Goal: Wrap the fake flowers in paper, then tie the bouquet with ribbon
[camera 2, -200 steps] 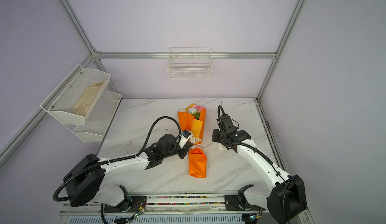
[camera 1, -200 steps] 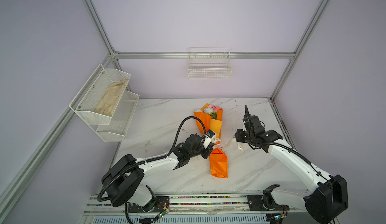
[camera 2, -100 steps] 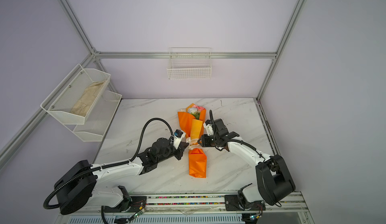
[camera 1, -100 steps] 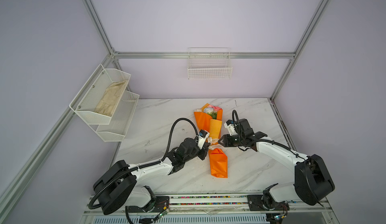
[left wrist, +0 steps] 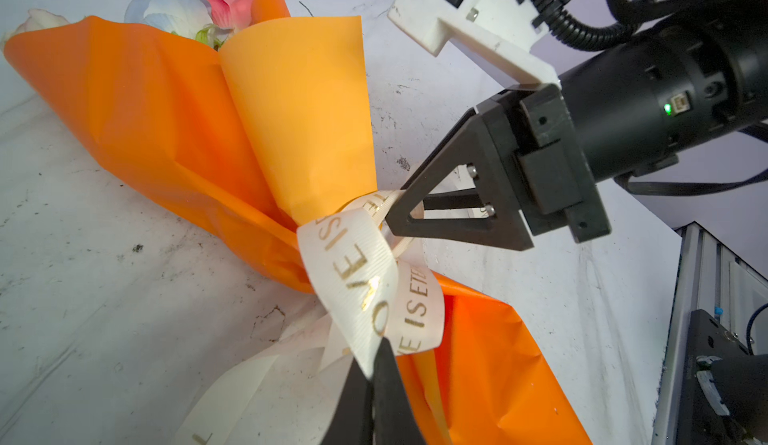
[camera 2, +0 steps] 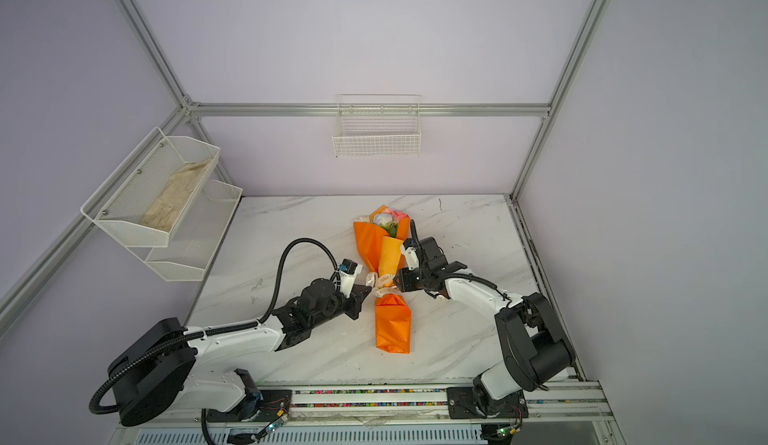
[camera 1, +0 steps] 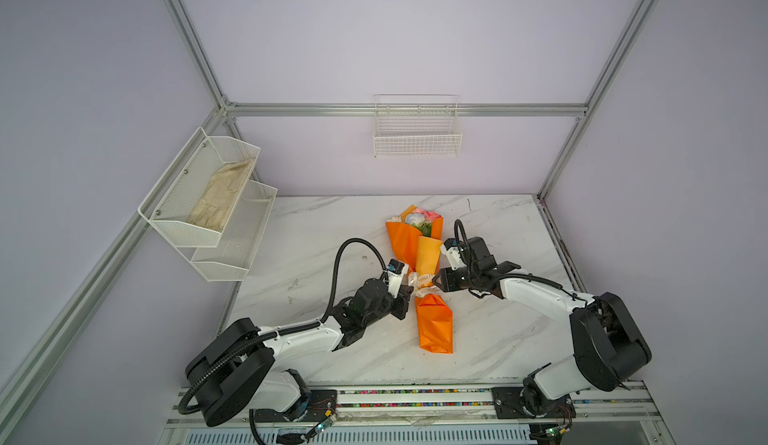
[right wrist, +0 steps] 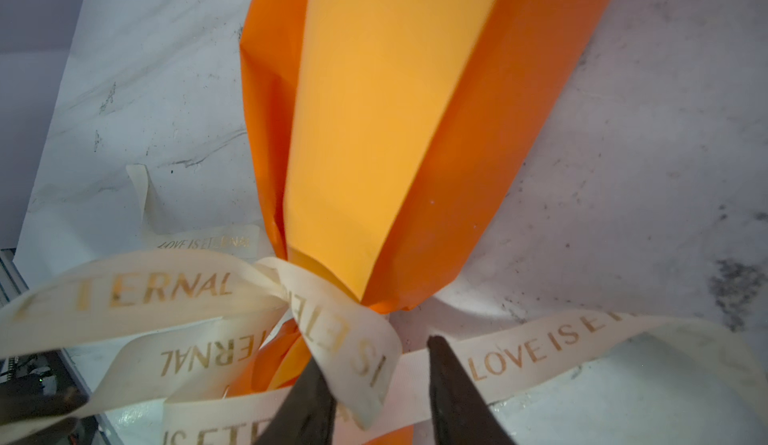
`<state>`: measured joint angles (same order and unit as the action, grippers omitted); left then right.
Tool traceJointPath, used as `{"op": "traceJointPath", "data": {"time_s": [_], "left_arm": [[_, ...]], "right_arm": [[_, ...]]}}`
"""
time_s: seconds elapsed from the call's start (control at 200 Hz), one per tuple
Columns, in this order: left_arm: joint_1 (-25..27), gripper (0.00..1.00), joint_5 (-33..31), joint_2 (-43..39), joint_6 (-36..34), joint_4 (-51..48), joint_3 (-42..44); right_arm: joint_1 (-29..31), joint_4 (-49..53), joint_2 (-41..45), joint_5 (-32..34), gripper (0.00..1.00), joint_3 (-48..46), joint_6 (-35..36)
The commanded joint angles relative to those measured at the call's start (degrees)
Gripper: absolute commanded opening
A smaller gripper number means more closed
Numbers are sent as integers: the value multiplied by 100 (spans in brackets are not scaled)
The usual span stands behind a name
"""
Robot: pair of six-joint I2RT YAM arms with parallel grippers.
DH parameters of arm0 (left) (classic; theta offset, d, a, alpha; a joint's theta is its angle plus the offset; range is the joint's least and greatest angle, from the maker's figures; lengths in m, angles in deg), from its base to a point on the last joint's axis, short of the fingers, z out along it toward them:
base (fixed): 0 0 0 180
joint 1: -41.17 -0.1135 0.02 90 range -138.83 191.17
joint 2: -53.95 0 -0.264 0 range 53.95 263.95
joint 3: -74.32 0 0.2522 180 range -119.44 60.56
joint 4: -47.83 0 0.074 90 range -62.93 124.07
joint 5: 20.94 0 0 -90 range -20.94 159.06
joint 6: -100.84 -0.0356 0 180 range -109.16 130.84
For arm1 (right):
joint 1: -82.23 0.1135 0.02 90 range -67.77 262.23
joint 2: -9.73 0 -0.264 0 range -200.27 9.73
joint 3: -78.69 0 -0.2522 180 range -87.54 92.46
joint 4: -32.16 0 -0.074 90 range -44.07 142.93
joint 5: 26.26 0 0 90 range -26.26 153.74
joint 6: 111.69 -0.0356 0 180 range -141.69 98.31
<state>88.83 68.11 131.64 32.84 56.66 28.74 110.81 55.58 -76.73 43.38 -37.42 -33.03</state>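
The bouquet of fake flowers [camera 1: 415, 252] [camera 2: 380, 252] lies on the marble table, wrapped in orange paper [left wrist: 291, 102] [right wrist: 386, 131], with its white and pink blooms [left wrist: 187, 9] at the far end. A cream ribbon [camera 1: 422, 281] [left wrist: 353, 264] [right wrist: 340, 322] with gold lettering circles its narrow waist. My left gripper [camera 1: 409, 291] [camera 2: 368, 291] [left wrist: 372, 360] is shut on a loop of that ribbon, on the bouquet's left. My right gripper [camera 1: 434, 285] [camera 2: 397, 283] [right wrist: 374, 351] is at the knot from the right, open, with a ribbon loop between its fingers.
Loose ribbon tails [right wrist: 582, 335] lie on the table on both sides of the bouquet. A two-tier white mesh shelf [camera 1: 166, 214] with a beige cloth [camera 1: 220, 198] hangs on the left wall. A wire basket [camera 1: 417, 131] hangs on the back wall.
My right gripper has swung in from the right of the bouquet to the ribbon knot. The left gripper has stayed shut on the ribbon, shifting slightly.
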Motion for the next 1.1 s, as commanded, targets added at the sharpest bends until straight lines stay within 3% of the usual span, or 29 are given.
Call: {"op": "traceJointPath", "data": {"time_s": [0.0,0.11,0.32,0.5,0.62,0.715,0.865,1.095], "left_arm": [[-20,6,-153,51,328,178,212],[-24,5,-327,38,558,188,355],[-37,16,-380,-50,812,368,564],[-43,49,-344,-377,749,358,650],[-43,55,-606,-972,629,277,894],[-48,57,-892,-1303,349,283,1047],[-76,64,-1239,-1816,21,-220,991],[-168,65,-1016,-1557,-1179,-1014,114]], "right_arm": [[69,-357,86,32,26,73,241],[87,-360,251,227,15,7,412],[139,-1121,1141,254,8,-572,500],[182,-1753,1594,364,5,-1017,794],[246,-1828,1755,408,5,-1105,1103],[245,-1568,1718,275,14,-1021,1362],[349,-794,1347,597,30,-628,1781],[820,-347,904,995,37,-345,2752]]}}
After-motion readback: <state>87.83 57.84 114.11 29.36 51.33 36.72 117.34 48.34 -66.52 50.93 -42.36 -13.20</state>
